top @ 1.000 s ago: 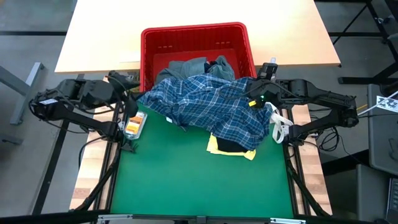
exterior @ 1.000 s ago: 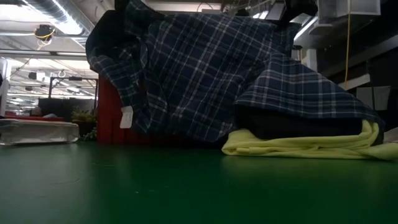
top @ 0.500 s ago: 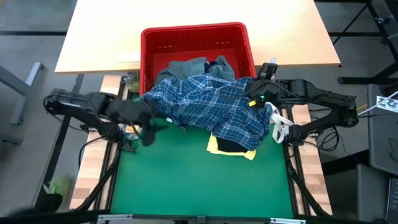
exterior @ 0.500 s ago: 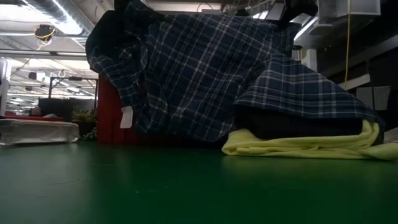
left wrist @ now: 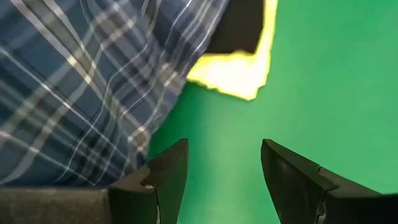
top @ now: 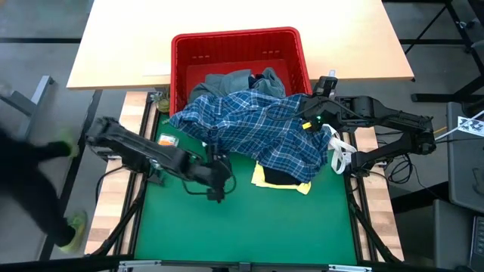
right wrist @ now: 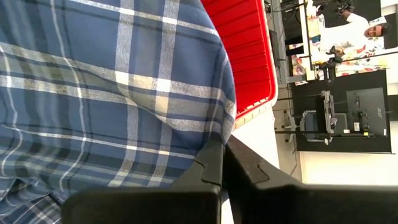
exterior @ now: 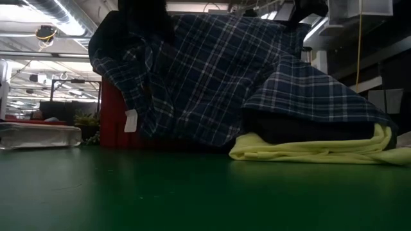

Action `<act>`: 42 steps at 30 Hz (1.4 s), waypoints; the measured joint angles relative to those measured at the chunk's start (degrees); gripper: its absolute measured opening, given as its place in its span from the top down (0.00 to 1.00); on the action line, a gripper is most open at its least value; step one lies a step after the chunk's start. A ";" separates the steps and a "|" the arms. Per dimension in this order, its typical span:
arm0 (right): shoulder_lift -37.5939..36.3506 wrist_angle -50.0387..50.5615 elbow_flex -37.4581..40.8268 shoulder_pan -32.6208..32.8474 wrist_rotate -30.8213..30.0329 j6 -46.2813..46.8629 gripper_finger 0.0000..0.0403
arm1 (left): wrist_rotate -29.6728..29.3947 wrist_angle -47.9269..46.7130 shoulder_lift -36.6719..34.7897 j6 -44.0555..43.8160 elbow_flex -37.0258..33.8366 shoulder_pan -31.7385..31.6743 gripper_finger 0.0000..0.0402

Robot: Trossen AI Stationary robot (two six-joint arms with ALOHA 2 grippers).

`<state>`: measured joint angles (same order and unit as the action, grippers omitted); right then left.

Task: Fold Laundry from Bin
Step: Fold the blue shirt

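Green matting is covering the work surface (top: 249, 227), and the red bin (top: 238, 39) is sitting at its far edge with a grey-blue garment (top: 231, 79) and a dark navy one (top: 268, 77) still lying inside. The plaid shirt (top: 253, 128) is spilling over the bin's near rim onto the mat, draping across a small stack where a dark piece is resting on the yellow garment (top: 302, 186). The right gripper (top: 311, 113) is staying up by the bin's right corner, fingers pressed together on a pinch of plaid cloth, as the right wrist view is showing. The left gripper (top: 219, 181) is hanging just over the mat at the shirt's near hem, fingers (left wrist: 163, 180) spread wide and holding nothing, with the hem just beside one of them.

Several things are looking risky. If the left gripper is closing where it is, it may be catching only mat, or a single loose fold that slips out under tension. Pulling the shirt forward may be dragging the stack along with it, undoing that work. With part of the shirt still hanging on the rim, a hard tug is also likely to be shifting the bin itself
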<state>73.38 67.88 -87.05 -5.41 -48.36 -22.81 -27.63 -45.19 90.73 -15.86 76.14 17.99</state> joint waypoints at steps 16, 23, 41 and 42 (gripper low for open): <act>0.00 0.00 0.00 0.00 0.02 0.00 0.99 | -7.93 12.51 19.74 0.09 -0.02 -6.32 0.51; 0.00 0.00 0.00 0.00 0.02 0.00 0.99 | -9.28 16.31 23.10 0.07 -0.02 -10.31 0.51; 0.00 0.02 0.02 0.02 0.07 0.00 0.99 | -0.35 25.74 25.14 -0.02 -0.02 -18.57 0.51; 0.00 0.02 0.02 0.02 0.07 -0.02 0.99 | 1.78 26.48 25.14 0.00 -0.02 -18.66 0.51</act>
<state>73.38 67.90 -87.03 -5.39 -48.29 -22.83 -25.85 -18.71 115.87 -15.86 76.12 -0.67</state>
